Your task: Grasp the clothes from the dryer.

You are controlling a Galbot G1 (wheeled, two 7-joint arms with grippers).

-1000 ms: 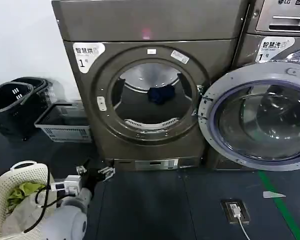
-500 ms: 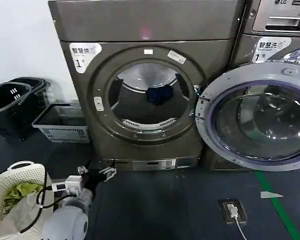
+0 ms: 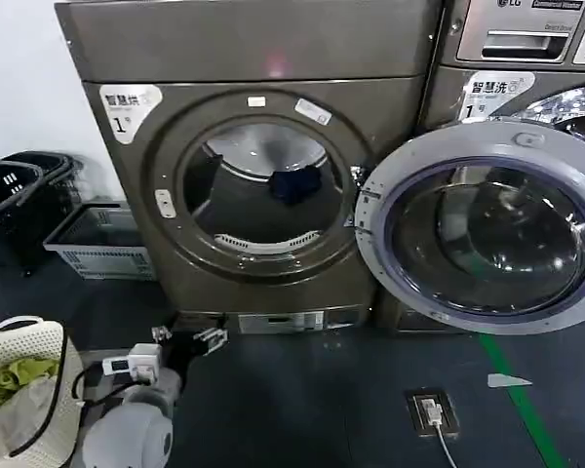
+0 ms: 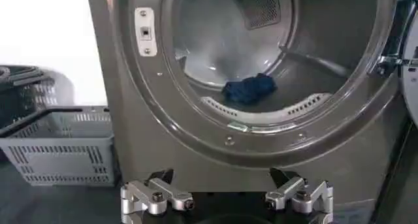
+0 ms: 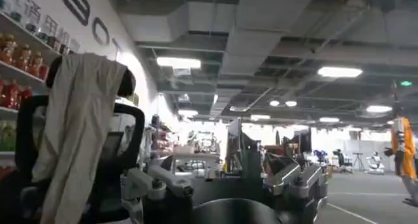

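The dryer (image 3: 249, 166) stands near the middle of the scene with its round port exposed and its door (image 3: 480, 224) swung wide to the right; the clothes (image 3: 294, 185), 1 small navy bundle, lie on the drum floor toward the back, just behind the perforated lip of the port, touching nothing but the drum. The left gripper (image 3: 207, 338) hangs low near the floor, in front of the machine's base and well below the port; its jaws are spread apart and carry nothing. The right gripper (image 5: 235, 183) points away at the room behind, jaws parted and empty, idle. By my reading the step in hand is the approach; no reach has begun. The next move calls for raising the left gripper to port height, passing it over the lip without scraping, then descending onto the bundle.
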